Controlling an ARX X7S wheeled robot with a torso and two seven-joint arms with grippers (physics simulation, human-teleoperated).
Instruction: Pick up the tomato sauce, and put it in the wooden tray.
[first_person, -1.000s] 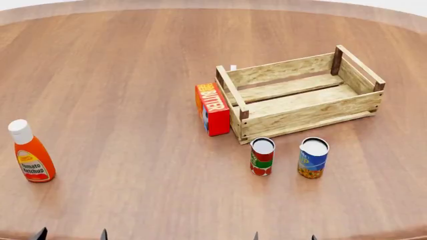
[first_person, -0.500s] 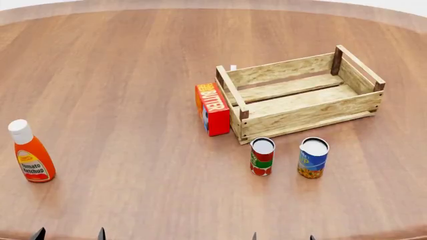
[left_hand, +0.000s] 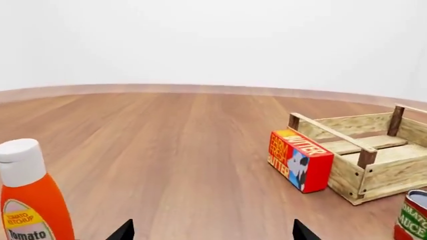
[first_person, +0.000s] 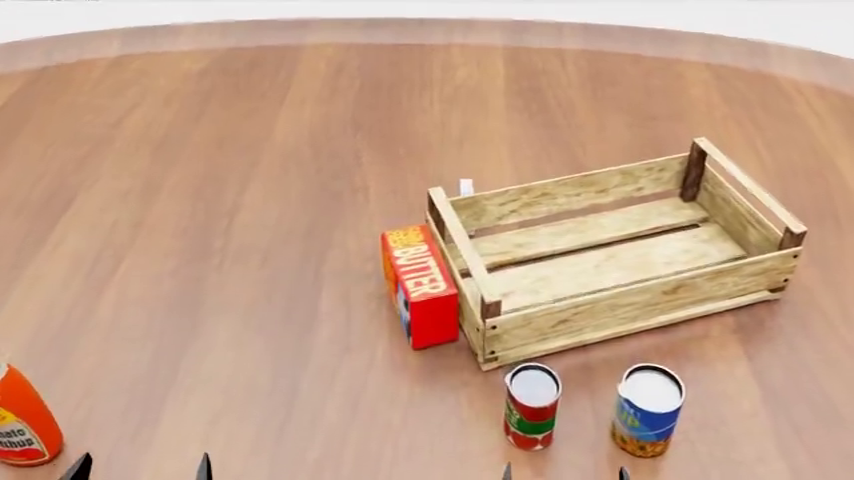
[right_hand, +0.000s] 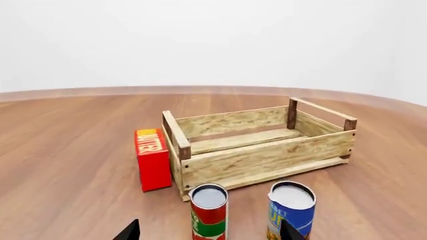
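Head view has shifted: everything sits lower in frame than half a second ago.
The tomato sauce (first_person: 531, 406) stands upright just before the wooden tray (first_person: 627, 300), beside the blue can (first_person: 647, 410). Both the left gripper (first_person: 139, 466) and the right gripper (first_person: 563, 471) have fingers spread apart, holding nothing.

Wooden table (first_person: 200, 200), wooden tray (first_person: 627, 305), tomato sauce (first_person: 531, 406), butter box (first_person: 420, 285)
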